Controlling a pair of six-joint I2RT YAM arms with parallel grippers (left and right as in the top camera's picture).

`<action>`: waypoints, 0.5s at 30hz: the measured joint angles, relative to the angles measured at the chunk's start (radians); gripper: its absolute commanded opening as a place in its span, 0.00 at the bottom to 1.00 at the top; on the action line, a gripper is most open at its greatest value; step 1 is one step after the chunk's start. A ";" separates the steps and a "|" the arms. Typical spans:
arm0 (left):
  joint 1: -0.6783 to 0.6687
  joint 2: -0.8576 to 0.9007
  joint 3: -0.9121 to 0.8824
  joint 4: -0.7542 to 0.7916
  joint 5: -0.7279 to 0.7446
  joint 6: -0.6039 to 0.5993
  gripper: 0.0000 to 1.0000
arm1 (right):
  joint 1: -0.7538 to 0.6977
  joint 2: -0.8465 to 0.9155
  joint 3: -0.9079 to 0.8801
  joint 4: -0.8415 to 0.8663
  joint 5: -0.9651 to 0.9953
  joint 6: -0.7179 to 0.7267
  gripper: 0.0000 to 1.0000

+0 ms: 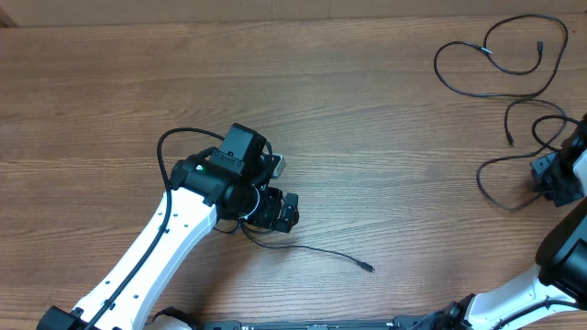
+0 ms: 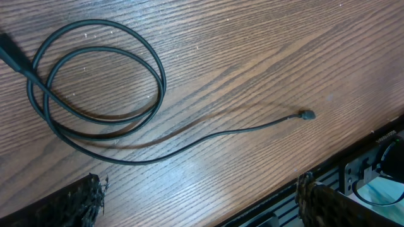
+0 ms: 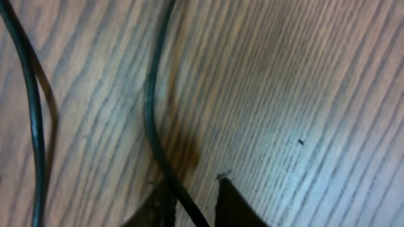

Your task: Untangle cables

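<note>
Right pincer [image 3: 192, 203] at worktop [image 1: 367, 110] right edge, nearly closed round cable [image 3: 149, 107], grip unclear; left pincer [image 2: 201, 202] gaping, empty. Imo drag slow.

Black cable [image 3: 150, 113] lies between end effector [image 3: 193, 192] fingertips [image 3: 240, 205].

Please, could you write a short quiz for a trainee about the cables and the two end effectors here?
1. True or false: the left end effector is closed on the coiled cable.
2. In the left wrist view, how many loops does the coiled cable make? A one, B two, C four.
3. Which end effector has a thin black cable between its fingers?
Key: 1 false, it is open; 2 B; 3 the right end effector.
</note>
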 measured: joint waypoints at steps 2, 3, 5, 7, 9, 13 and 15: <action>0.000 0.000 0.000 0.000 0.000 0.000 1.00 | 0.000 0.000 0.000 0.005 -0.007 0.000 0.05; 0.000 0.000 0.000 0.000 0.000 0.000 0.99 | 0.000 0.000 0.000 0.010 -0.014 -0.003 0.04; 0.000 0.000 0.000 0.000 0.000 0.000 1.00 | 0.000 0.000 0.000 0.020 -0.035 -0.020 0.04; 0.000 0.000 0.000 0.000 0.000 0.000 0.99 | 0.000 0.000 0.000 0.033 -0.067 -0.044 0.04; 0.000 0.000 0.000 0.000 0.000 0.000 1.00 | 0.000 0.000 0.000 0.044 -0.103 -0.068 0.04; 0.000 0.000 0.000 0.000 0.000 0.000 1.00 | 0.000 0.000 0.000 0.058 -0.166 -0.103 0.06; 0.000 0.000 0.000 0.000 0.000 0.000 0.99 | 0.000 0.000 0.000 0.058 -0.182 -0.111 0.08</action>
